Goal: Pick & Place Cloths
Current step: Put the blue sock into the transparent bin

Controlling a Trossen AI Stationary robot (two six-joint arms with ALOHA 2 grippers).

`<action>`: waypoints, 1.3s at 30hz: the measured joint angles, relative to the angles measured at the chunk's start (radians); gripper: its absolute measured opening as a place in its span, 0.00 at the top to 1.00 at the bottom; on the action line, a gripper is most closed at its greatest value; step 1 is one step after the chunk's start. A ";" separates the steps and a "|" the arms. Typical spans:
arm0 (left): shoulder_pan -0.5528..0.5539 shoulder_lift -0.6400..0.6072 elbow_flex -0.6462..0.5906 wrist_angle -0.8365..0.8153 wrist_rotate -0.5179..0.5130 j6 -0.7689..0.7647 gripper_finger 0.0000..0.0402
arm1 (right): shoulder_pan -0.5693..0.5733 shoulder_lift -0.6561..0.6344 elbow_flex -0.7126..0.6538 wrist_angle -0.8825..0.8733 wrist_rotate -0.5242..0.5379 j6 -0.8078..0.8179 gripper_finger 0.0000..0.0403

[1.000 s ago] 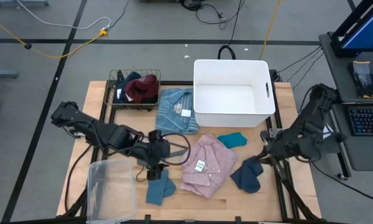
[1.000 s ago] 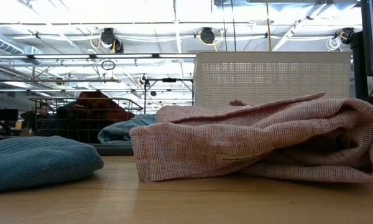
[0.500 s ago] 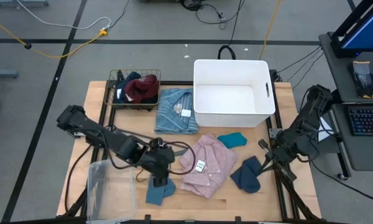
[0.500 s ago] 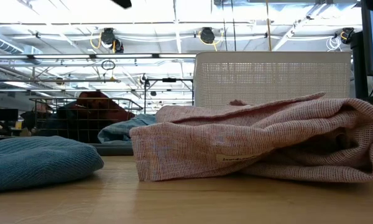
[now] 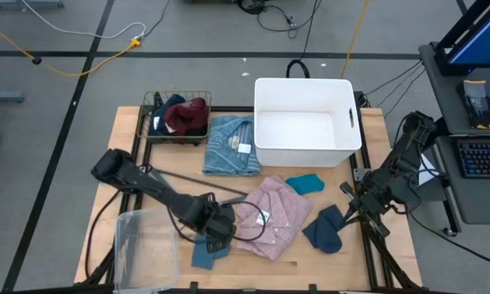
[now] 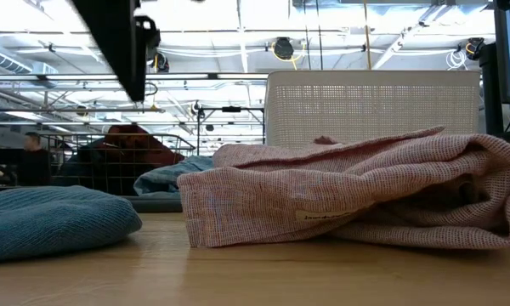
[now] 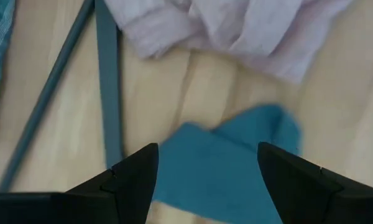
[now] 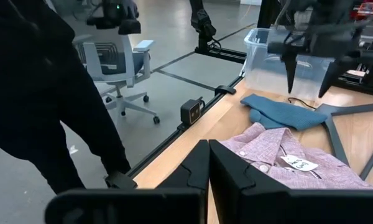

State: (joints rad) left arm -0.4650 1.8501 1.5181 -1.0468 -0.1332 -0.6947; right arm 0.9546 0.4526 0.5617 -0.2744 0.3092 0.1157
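My left gripper (image 5: 216, 230) hangs open above the slate-blue cloth (image 5: 206, 251), which lies flat near the table's near edge. In the left wrist view the cloth (image 7: 227, 168) shows between the spread fingers of the left gripper (image 7: 205, 180). In the low view one dark finger (image 6: 119, 51) stands well above the cloth (image 6: 51, 221). The pink tagged shirt (image 5: 269, 216) lies crumpled just right of it. A small teal piece (image 5: 304, 184), a dark blue piece (image 5: 325, 230) and the striped light blue shirt (image 5: 233, 145) lie on the table. My right gripper (image 8: 208, 168) waits shut at the table's right edge (image 5: 353, 204).
A white bin (image 5: 306, 122) stands at the far side, and beside it a wire basket (image 5: 180, 116) holds maroon and navy cloths. A clear plastic box (image 5: 147, 245) sits at the near left corner. A grey hanger (image 7: 105, 93) lies beside the pink shirt. A person (image 8: 43, 93) stands beyond the table.
My left gripper has moved slightly toward the near edge, over the slate-blue cloth, and has come down into the low view's top. No cloth has moved.
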 joint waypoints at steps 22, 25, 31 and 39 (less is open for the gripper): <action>-0.020 0.107 -0.051 -0.028 -0.019 0.346 0.32 | 0.000 0.000 0.000 0.012 0.000 0.003 1.00; -0.020 0.108 -0.076 0.024 -0.008 0.383 0.32 | 0.000 0.000 0.000 0.012 0.000 0.003 1.00; -0.007 0.108 -0.153 0.158 0.000 0.438 0.32 | 0.000 0.000 0.000 0.012 0.000 0.003 1.00; 0.026 0.100 -0.264 0.267 0.049 0.488 0.32 | 0.000 0.000 0.000 0.011 0.000 0.003 1.00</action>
State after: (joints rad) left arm -0.4386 1.9505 1.2540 -0.7803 -0.0845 -0.2070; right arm 0.9550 0.4530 0.5617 -0.2630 0.3088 0.1188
